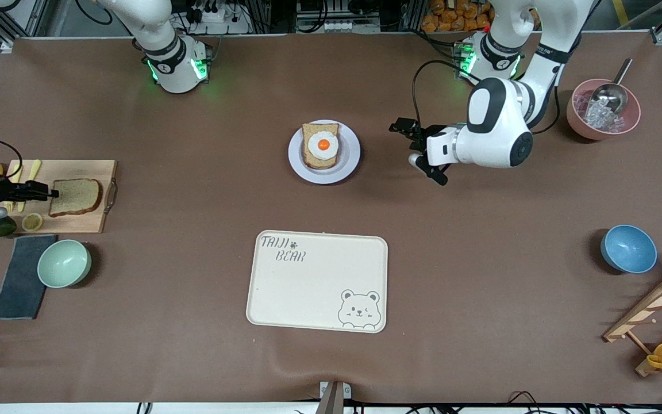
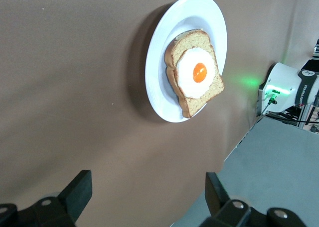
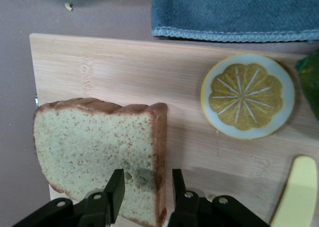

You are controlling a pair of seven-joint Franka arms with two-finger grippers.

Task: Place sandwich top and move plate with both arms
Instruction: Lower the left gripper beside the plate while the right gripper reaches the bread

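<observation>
The sandwich top (image 1: 75,196) (image 3: 99,152), a plain brown slice, lies flat on a wooden cutting board (image 1: 66,221) (image 3: 124,72) at the right arm's end of the table. My right gripper (image 1: 52,193) (image 3: 148,179) is low at its crust edge, open but narrow. One finger is over the bread's face, the other just off the crust over the board, with a small gap. The plate (image 1: 351,155) (image 2: 159,53) holds a bread slice with a fried egg (image 1: 320,145) (image 2: 195,72). My left gripper (image 1: 417,152) (image 2: 147,184) hovers wide open and empty beside the plate, toward the left arm's end.
A cream bear-printed tray (image 1: 316,282) lies nearer the front camera than the plate. A lemon slice (image 3: 247,95), a blue towel (image 1: 20,276) and a green bowl (image 1: 64,263) crowd the board. A blue bowl (image 1: 628,248), a pink ice bowl (image 1: 603,109) and a wooden rack (image 1: 658,310) stand at the left arm's end.
</observation>
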